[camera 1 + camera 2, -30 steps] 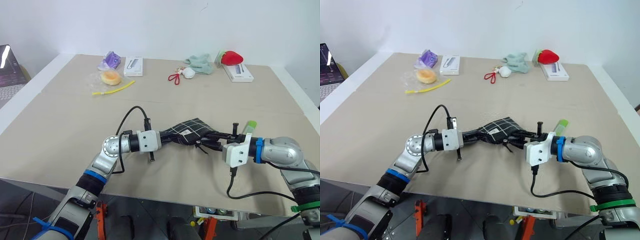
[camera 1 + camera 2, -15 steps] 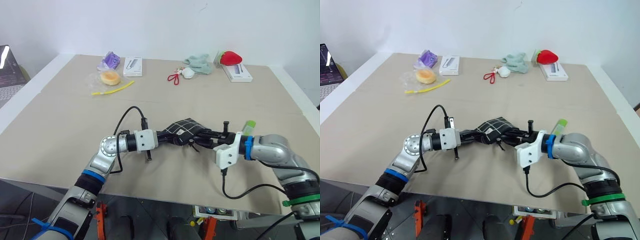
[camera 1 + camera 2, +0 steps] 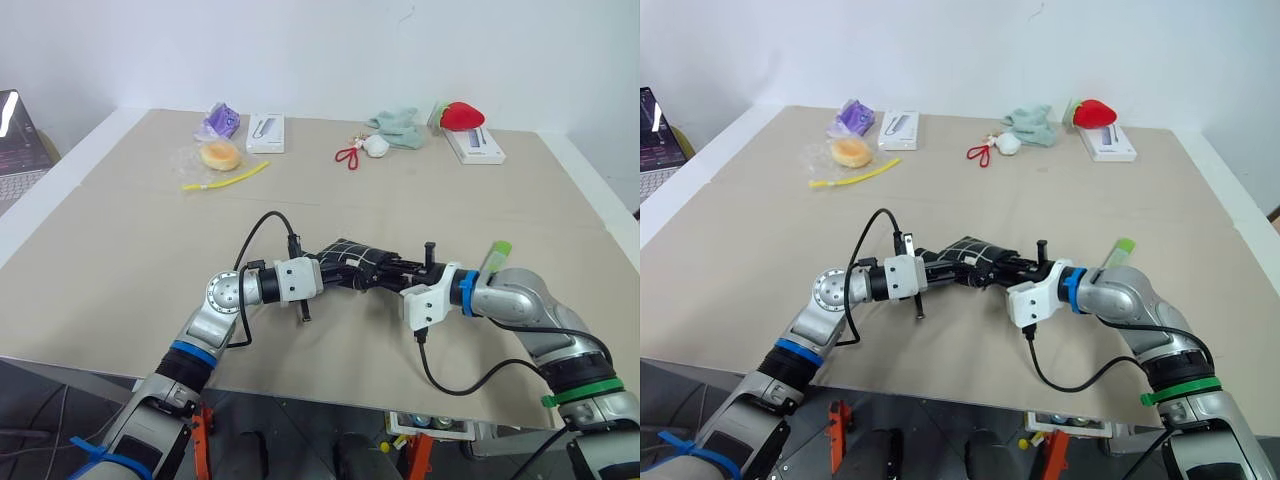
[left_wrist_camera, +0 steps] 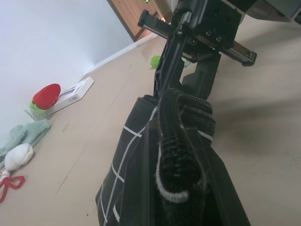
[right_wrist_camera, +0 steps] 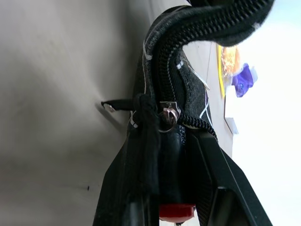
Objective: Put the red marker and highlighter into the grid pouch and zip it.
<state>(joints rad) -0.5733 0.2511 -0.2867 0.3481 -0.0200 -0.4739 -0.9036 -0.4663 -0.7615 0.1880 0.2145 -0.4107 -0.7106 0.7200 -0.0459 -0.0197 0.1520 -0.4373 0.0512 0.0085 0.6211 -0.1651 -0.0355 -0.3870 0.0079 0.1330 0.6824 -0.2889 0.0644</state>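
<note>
The grid pouch (image 3: 350, 262) is hanging bunched above the table (image 3: 120, 260) between both grippers, its mouth facing the right gripper (image 3: 385, 272). That gripper's narrowly parted fingers are holding the red marker (image 5: 175, 186), black body pushing lengthwise into the opening, red cap trailing. The left gripper (image 3: 335, 272) is pinching the pouch's edge, fingers clamped. Since a second ago the right gripper has been advancing leftward, compressing the pouch. The highlighter (image 3: 494, 254) is lying beside the right forearm.

Grid pouch (image 3: 352, 262) between both pincers, highlighter (image 3: 495, 252) to its right
</note>
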